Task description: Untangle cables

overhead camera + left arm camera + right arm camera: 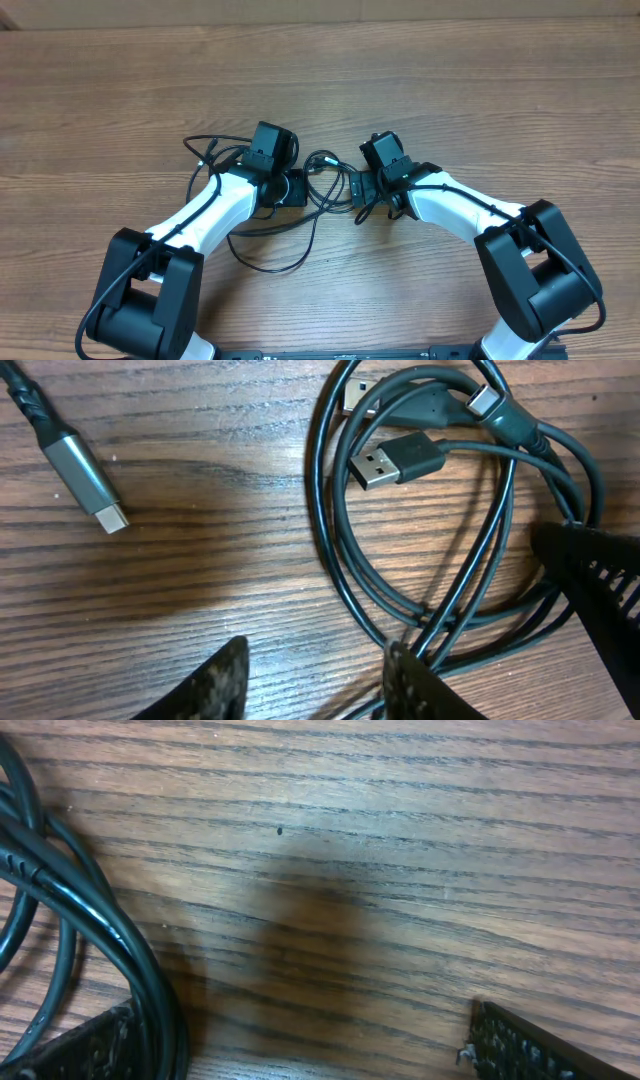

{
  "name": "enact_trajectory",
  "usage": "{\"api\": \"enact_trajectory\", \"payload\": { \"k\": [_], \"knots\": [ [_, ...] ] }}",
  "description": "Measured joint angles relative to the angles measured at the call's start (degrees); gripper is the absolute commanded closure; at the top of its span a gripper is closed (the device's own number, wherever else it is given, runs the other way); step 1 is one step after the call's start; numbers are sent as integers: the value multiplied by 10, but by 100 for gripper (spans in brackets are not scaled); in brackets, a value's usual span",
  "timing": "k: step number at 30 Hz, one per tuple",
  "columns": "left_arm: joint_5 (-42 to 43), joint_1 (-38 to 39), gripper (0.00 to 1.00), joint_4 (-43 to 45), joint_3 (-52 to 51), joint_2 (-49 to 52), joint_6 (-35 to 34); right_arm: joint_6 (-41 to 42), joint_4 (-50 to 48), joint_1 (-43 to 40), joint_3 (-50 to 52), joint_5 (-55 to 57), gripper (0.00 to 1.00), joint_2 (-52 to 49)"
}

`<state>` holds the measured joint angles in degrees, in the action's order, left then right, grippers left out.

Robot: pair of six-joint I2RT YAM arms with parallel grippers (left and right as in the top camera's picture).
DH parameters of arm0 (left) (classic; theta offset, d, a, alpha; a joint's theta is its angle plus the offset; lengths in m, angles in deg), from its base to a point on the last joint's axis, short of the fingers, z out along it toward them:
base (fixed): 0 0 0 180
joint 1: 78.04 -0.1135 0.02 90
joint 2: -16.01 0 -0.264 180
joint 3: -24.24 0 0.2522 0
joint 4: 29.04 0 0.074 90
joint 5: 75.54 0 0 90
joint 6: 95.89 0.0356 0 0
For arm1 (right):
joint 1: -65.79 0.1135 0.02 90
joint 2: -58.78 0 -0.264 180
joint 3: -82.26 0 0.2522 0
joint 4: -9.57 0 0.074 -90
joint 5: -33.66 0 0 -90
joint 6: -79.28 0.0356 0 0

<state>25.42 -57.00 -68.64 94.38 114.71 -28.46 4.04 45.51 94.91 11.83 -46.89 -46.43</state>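
The cables (pixel 520 430) lie in a loose tangle about the middle of the worktop (pixel 450 80), well away from every corner, with one slack loop trailing toward the near edge. They look light, limp and smooth-jacketed, so a strand will likely bend wherever it is pinched, drag its neighbours along and slide through a soft grip. The stiff moulded ends, such as the USB-A plug (pixel 390 460) or the silver plug (pixel 85 475) lying apart from the coil, seem the surest places to take hold. The left gripper (pixel 315 685) stands with its fingers apart over bare wood, strands just beside one finger. The right gripper (pixel 300 1055) is likewise spread wide, strands lying against one finger, nothing clamped.
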Motion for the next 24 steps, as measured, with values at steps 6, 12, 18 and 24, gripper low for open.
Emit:
{"api": "enact_trajectory", "payload": {
  "k": [6,12,18,24],
  "knots": [
    [-1,0,58,0,0,0,0,0,0,0,0,0,0,0],
    [-1,0,61,0,0,0,0,0,0,0,0,0,0,0],
    [-3,0,61,0,0,0,0,0,0,0,0,0,0,0],
    [-3,0,61,0,0,0,0,0,5,0,0,0,0,0]
  ]
}}
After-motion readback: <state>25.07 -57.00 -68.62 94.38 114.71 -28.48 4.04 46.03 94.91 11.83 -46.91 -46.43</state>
